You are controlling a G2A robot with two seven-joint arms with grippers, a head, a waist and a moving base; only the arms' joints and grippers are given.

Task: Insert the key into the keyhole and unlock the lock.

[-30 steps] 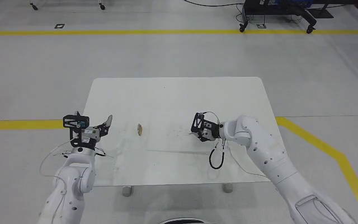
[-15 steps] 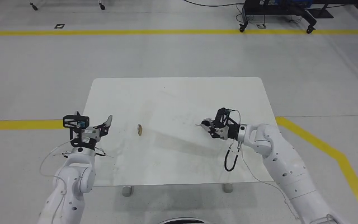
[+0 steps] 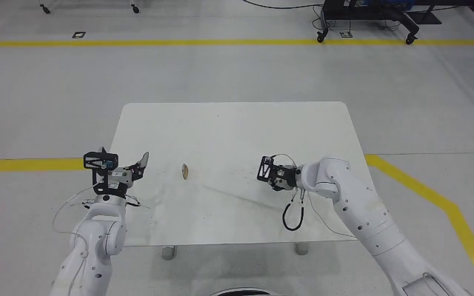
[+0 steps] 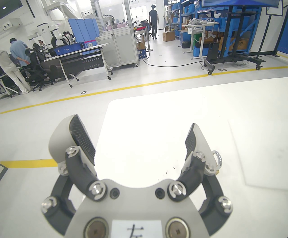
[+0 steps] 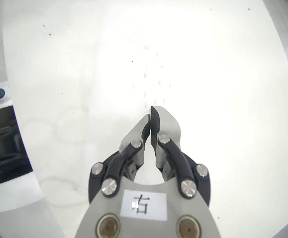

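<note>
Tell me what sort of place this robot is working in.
Probably a robotics lab or workshop floor: yellow floor lines run past the white table, blue storage shelves hold bins, and wheeled desks with office chairs stand behind.

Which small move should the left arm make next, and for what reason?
Probably shift the left gripper sideways to the lock and close on it. Its fingers are open and hold nothing. The lock lies loose on the table just beside it. The right gripper is shut, apart from the lock on its other side. A steadied lock should make insertion easier.
</note>
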